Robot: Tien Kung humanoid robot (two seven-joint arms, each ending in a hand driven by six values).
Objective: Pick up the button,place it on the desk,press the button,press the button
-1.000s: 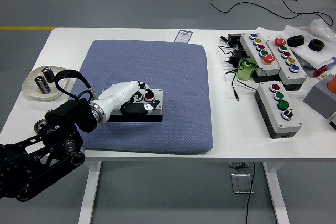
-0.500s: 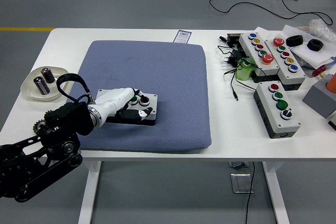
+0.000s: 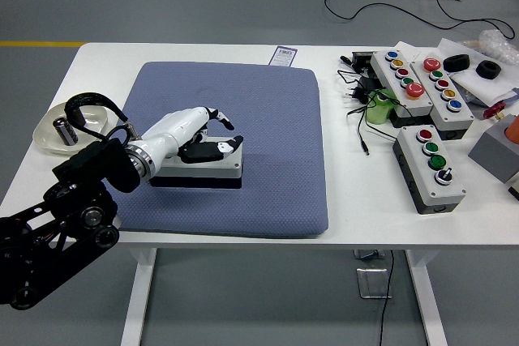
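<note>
A grey button box (image 3: 212, 169) with a black base lies flat on the blue pad (image 3: 268, 119), near the pad's middle. My left hand (image 3: 212, 131) comes in from the lower left and sits over the box's top. Its fingers (image 3: 220, 117) are lifted a little above the box, and the black thumb (image 3: 208, 150) rests on the top face. The hand hides the box's buttons. No finger wraps the box's sides. My right arm does not show.
A white dish (image 3: 45, 142) with a battery (image 3: 62, 130) stands at the left edge. Three more button boxes (image 3: 430, 169) (image 3: 401, 83) (image 3: 444, 91), black cables (image 3: 359, 115) and a green item (image 3: 378, 108) crowd the right side. A small card (image 3: 284, 55) lies behind the pad.
The box has slid a little left on the pad. My left hand has since lifted its fingers and now covers the buttons that showed half a second ago.
</note>
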